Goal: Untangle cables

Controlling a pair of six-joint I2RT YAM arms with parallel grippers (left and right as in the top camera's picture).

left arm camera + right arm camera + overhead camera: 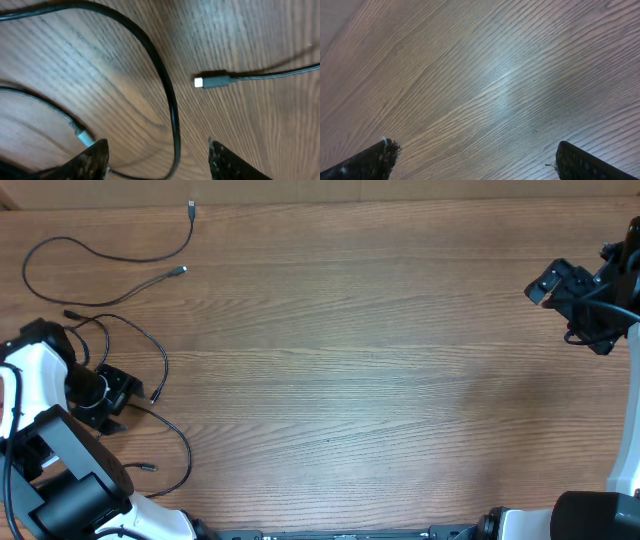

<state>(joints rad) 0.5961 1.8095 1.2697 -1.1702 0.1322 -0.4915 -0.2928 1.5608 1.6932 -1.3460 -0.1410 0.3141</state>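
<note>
Several thin black cables lie loose at the table's left. One long cable loops at the far left with both plug ends free. A second cable curves round my left gripper, and a third cable bends toward the front edge. In the left wrist view my left gripper is open and low over the wood. A black strand runs between its fingers without being pinched. A white-tipped plug lies ahead, and a silvery plug lies by the left finger. My right gripper is open over bare wood.
The wooden table spans the whole view, with its far edge along the top. The left arm's white body fills the front left corner. The right arm's base stands at the front right.
</note>
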